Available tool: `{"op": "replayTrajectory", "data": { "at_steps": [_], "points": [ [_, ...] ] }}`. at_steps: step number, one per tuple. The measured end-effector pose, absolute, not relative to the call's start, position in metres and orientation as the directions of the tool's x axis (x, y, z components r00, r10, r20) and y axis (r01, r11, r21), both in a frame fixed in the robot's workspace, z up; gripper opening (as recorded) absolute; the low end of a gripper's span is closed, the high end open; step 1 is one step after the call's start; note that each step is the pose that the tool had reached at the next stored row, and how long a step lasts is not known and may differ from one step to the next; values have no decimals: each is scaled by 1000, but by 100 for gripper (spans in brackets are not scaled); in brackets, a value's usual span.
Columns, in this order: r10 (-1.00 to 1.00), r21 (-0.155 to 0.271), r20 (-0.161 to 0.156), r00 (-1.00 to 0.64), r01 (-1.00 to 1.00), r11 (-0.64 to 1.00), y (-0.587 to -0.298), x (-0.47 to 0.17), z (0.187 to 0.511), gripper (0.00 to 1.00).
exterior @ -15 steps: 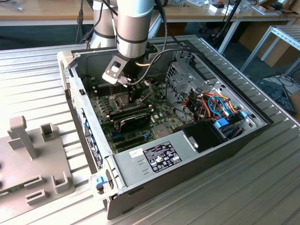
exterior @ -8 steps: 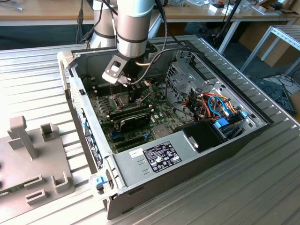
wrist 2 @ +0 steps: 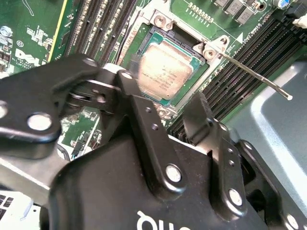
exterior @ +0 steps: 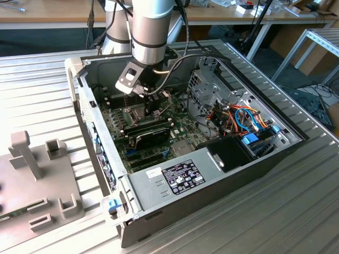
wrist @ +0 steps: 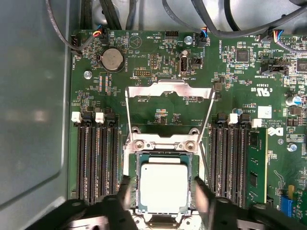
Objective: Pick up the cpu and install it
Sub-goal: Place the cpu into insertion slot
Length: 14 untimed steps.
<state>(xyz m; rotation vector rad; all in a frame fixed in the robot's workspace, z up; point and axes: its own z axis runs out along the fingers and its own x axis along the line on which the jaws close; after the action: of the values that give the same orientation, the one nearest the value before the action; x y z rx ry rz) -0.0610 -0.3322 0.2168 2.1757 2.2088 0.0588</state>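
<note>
The cpu (wrist: 163, 186) is a small square chip with a dull silver top. It lies flat in its dark socket (wrist: 135, 184) on the green motherboard (wrist: 158, 62). My gripper (wrist: 163, 194) is open, with one black finger (wrist: 126, 191) on each side of the chip and a small gap to each edge. In the second wrist view the cpu (wrist 2: 165, 69) sits just beyond the gripper (wrist 2: 163, 93), level in the socket. The exterior view has the gripper (exterior: 153, 103) lowered into the open computer case (exterior: 212, 174) over the board.
The shiny retention frame (wrist: 168, 91) is swung open, away from the socket, and its thin lever (wrist 2: 254, 74) sticks out. Memory slots (wrist: 98, 158) flank the socket. A black card (exterior: 151, 132) and cable bundles (exterior: 238, 119) crowd the case. A grey fixture (exterior: 37, 174) stands outside, at the exterior view's left.
</note>
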Motion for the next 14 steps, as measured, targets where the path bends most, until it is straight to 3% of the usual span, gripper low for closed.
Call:
{"op": "replayTrajectory", "data": {
  "at_steps": [5,8,10,14],
  "points": [
    [1000,56,-2,-15,998,15,-332,-61,217,35],
    [1000,56,-2,-15,998,15,-332,-61,217,29],
    [1000,56,-2,-15,998,15,-332,-61,217,11],
    [1000,56,-2,-15,998,15,-332,-61,217,11]
  ]
}}
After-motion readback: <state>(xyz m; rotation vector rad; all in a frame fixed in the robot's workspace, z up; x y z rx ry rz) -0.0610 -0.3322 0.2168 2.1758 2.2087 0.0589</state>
